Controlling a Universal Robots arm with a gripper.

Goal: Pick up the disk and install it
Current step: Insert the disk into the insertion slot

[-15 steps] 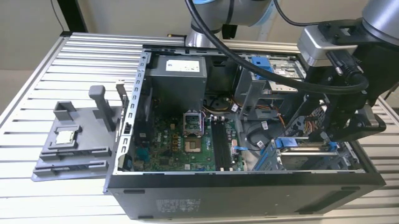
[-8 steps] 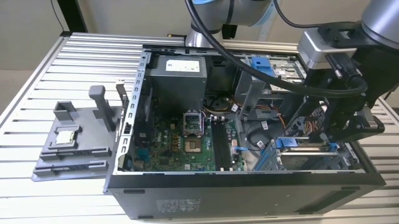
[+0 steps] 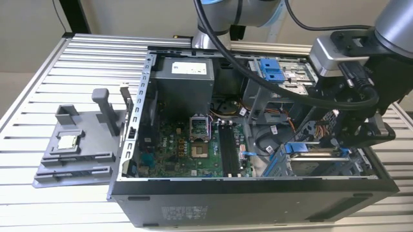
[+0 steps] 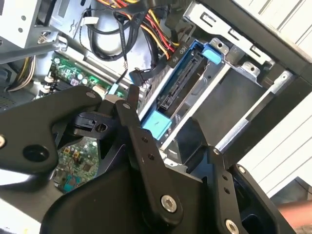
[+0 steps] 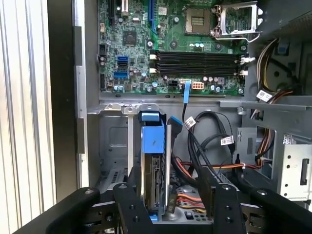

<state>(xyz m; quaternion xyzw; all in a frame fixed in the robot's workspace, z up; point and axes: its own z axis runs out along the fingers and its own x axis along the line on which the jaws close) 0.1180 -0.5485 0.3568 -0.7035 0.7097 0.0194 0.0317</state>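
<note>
disk (image 5: 155, 168) in bay (image 5: 114, 141), cables (image 5: 210, 141) beside (gripper (image 5: 171, 187) near)

Tool (image 5: 170, 187) angled downward, fingers (image 5: 134, 197) spread apart.

The disk (image 5: 155, 180) is dull greyish metal, and its rails (image 5: 152, 141) are smooth blue plastic with a slight gloss. The gripper (image 5: 170, 195) is matt black with shiny screw heads. The case (image 3: 258, 193) is matt dark sheet metal outside and bare grey steel inside. The table (image 3: 96, 53) is bright ribbed metal. The fixture (image 3: 77, 154) is matt grey plastic.
</note>
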